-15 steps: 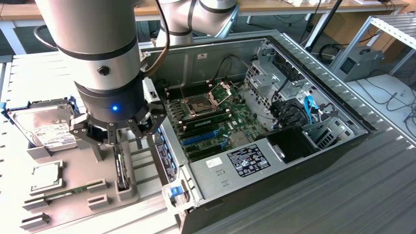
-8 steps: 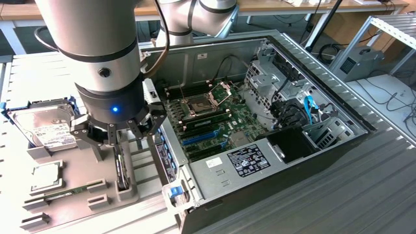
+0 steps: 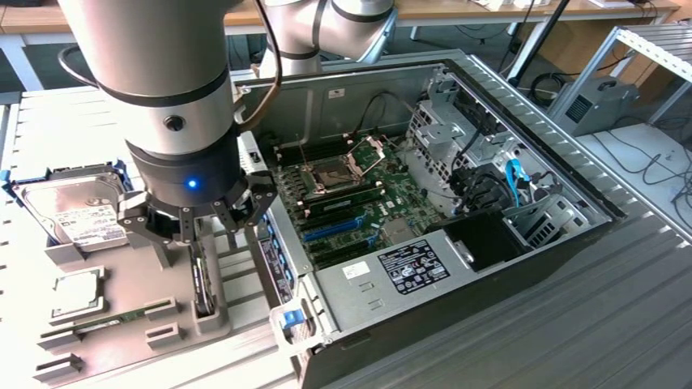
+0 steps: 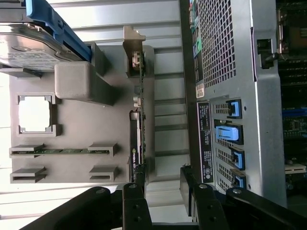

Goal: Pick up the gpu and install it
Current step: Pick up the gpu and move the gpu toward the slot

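Here, the gripper [image 3: 198, 241] is held open over the gpu [image 3: 202, 281].
Its fingers [image 4: 134, 206] are spread apart (nothing is clamped between them) just above the gpu, which is stood on edge in a grey holder [image 3: 113, 348], to the exterior view's left of the open computer case [image 3: 324, 105].

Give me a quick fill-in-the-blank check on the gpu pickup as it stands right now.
1. The gripper hovers over the gpu with its jaws ____.
2. The gpu stands on its ____ in the gray holder, beside the computer case.
3. The hard drive sits in a ____ caddy on the same holder.

Missing words: open; edge; blue.
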`<action>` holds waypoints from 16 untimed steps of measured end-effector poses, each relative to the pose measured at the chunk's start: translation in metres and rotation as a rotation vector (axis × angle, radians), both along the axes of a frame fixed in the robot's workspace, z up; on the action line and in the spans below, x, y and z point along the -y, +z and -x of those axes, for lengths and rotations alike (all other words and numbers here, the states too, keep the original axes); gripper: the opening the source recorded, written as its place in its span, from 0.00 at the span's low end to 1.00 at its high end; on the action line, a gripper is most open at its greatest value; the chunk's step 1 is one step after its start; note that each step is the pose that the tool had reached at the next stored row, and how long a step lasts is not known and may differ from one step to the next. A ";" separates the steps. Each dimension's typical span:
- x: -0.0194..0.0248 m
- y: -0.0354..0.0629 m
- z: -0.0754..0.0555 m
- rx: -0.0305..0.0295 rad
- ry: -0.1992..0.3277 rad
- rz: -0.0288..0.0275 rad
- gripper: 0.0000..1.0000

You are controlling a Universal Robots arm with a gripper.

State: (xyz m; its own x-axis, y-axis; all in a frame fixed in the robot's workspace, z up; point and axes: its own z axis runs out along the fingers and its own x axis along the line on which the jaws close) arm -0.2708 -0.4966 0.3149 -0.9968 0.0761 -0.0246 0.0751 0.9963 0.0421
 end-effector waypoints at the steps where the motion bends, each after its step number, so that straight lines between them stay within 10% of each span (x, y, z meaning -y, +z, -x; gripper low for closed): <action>1: 0.0000 -0.0002 0.000 0.0000 0.000 0.0000 0.42; 16: 0.0000 -0.0039 0.000 0.0001 0.000 -0.0001 0.42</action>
State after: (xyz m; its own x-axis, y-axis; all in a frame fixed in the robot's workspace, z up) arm -0.2708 -0.4966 0.3110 -0.9968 0.0761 -0.0246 0.0751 0.9963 0.0421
